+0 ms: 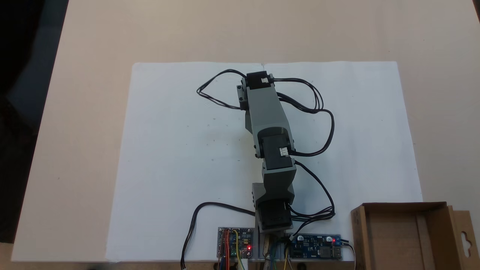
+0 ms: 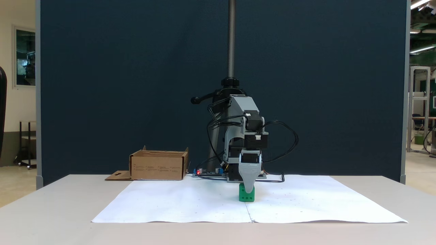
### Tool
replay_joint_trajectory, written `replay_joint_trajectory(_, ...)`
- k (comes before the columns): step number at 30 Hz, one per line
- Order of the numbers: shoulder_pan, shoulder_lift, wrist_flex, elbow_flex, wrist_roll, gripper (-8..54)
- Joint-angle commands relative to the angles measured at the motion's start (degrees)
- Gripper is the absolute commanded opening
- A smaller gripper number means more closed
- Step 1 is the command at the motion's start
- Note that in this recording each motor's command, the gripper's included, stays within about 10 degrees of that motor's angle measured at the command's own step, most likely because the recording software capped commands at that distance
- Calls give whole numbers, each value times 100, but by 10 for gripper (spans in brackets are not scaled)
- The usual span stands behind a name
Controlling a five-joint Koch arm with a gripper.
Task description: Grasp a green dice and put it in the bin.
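- Fixed view from above: the arm (image 1: 270,150) reaches out over the white paper (image 1: 180,157) on the worktop (image 1: 86,75). The arm covers what is under its far end, so this view does not tell me about the gripper or the dice.
- Same view: the bin (image 1: 405,232) sits at the bottom right corner, over the paper's corner, well apart from the arm's far end. It looks open on top, with low walls and a flap (image 1: 465,236) on its side.
- Fixed view from the front: the green dice (image 2: 246,196) sits on the white paper, near the middle fold. The gripper (image 2: 249,189) points straight down, and its grey tip is right in front of the dice.
- Same view: one jaw hides the other, so I cannot tell if the gripper is wide, narrow or holding the dice.
- My guess on handling: the dice looks small, light and hard. Its sides look smooth and its edges are round, so it could slip or pop out. The best hold is on two flat sides that face away from each other, near the middle, not on the corners.
- The bin's walls are low, so I think a small lift will be enough to get the dice over them.
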Motion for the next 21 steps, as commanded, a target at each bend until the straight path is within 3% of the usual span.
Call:
replay_joint_trajectory(1,-26,79,-202,-79,-413,444)
replay_joint_trajectory(21,-211,35,-826,97,-712,442)
